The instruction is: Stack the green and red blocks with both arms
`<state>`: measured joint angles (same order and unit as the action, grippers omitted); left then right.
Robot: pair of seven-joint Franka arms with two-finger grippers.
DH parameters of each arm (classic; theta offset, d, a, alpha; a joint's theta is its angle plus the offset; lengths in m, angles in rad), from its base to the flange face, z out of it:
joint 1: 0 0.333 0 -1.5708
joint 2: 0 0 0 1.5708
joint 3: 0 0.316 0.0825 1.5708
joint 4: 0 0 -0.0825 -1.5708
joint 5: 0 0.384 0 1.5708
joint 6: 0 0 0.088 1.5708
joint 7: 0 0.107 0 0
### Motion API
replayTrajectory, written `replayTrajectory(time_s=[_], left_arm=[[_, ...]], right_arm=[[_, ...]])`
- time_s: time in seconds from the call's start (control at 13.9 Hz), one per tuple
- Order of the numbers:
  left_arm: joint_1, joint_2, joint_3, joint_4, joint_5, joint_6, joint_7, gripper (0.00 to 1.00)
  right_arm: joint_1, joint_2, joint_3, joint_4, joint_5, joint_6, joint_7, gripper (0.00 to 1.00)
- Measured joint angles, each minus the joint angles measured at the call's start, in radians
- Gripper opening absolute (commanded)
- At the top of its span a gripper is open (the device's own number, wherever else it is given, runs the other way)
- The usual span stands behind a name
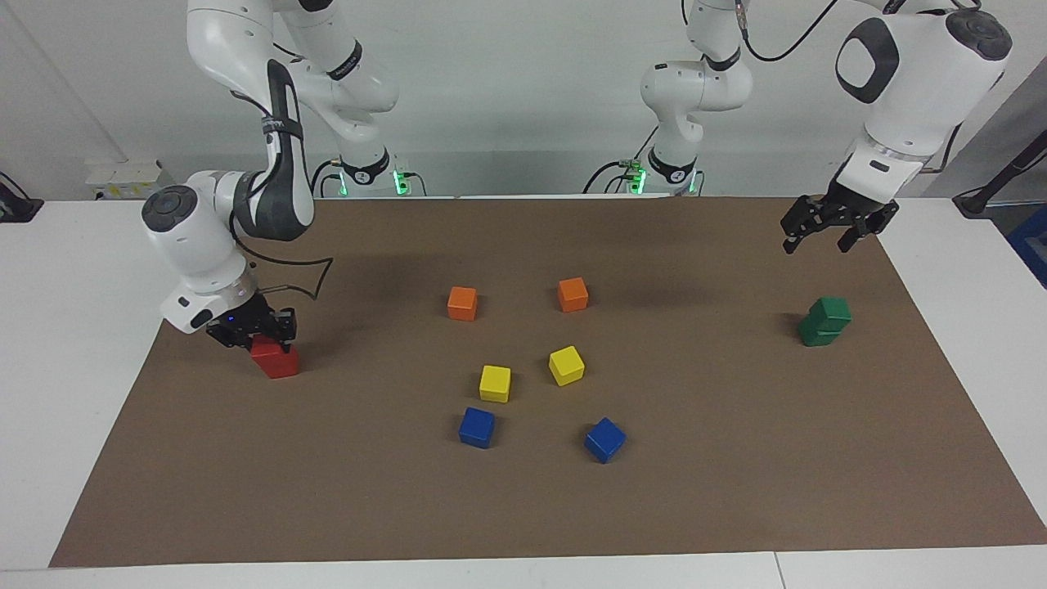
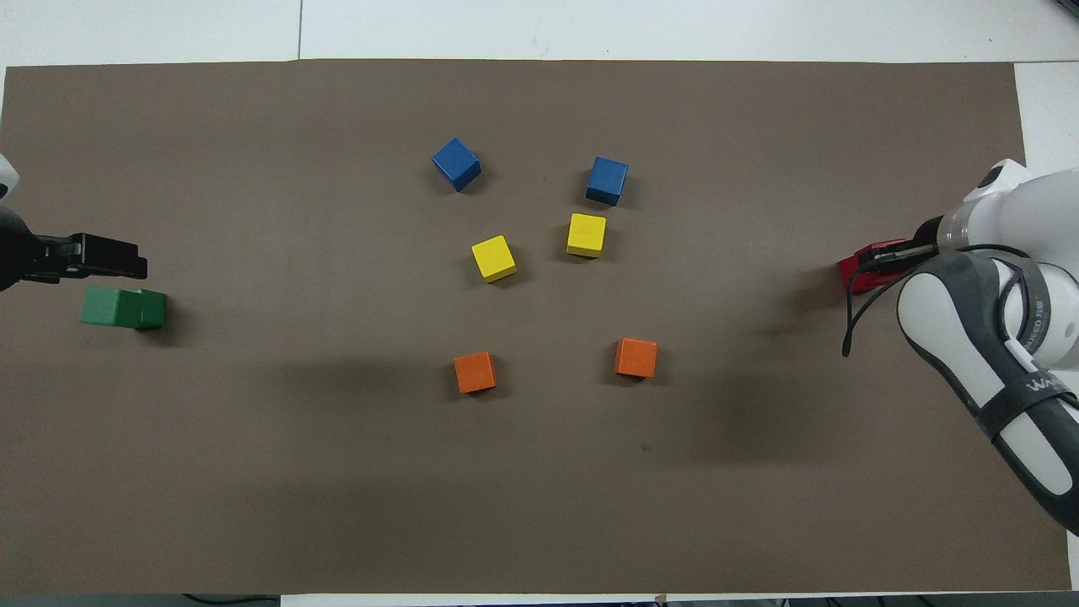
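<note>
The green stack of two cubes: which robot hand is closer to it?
Left. The left gripper hangs open above the green stack; the right gripper, shut on a red cube, is at the right arm's end.

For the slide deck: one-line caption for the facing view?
Right gripper shut on the red blocks; left gripper open above the stacked green blocks.

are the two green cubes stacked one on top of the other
Yes, in the facing view the upper green cube sits on the lower green cube.
</note>
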<state>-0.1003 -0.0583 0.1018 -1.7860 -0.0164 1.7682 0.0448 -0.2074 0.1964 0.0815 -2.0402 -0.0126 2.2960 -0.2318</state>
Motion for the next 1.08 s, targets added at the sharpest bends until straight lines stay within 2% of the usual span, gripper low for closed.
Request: replayTrajectory(time_s=[0.14, 0.43, 0.5, 0.57, 0.65, 0.72, 0.79, 1.08], left_arm=[[0.0, 0.001, 0.0, 0.007, 0.019, -0.019, 0.0, 1.0], [0.0, 0.004, 0.0, 0.081, 0.025, -0.104, 0.0, 1.0], [0.0, 0.004, 0.0, 0.084, 0.025, -0.106, 0.0, 1.0], [0.0, 0.005, 0.0, 0.084, 0.025, -0.106, 0.0, 1.0], [0.0, 0.006, 0.0, 0.084, 0.025, -0.106, 0.0, 1.0], [0.0, 0.006, 0.0, 0.084, 0.025, -0.106, 0.0, 1.0], [0.0, 0.006, 0.0, 0.085, 0.025, -0.106, 0.0, 1.0], [0.0, 0.007, 0.0, 0.085, 0.026, -0.105, 0.0, 1.0]], right_arm=[[-0.001, 0.0, 0.0, 0.0, 0.0, 0.0, 0.0, 0.09], [-0.005, 0.0, 0.0, 0.0, 0.0, 0.0, -0.008, 0.09], [-0.006, 0.0, 0.0, 0.0, 0.0, 0.0, -0.008, 0.16], [-0.007, 0.0, 0.0, 0.0, 0.0, 0.0, -0.008, 0.32], [-0.007, 0.0, 0.0, 0.0, 0.0, 0.0, -0.008, 0.67], [-0.007, 0.0, 0.0, 0.0, 0.0, 0.0, -0.009, 0.95], [-0.007, 0.0, 0.0, -0.001, 0.0, 0.0, -0.009, 1.0], [-0.007, -0.001, 0.0, 0.0, 0.0, 0.001, -0.009, 1.0]])
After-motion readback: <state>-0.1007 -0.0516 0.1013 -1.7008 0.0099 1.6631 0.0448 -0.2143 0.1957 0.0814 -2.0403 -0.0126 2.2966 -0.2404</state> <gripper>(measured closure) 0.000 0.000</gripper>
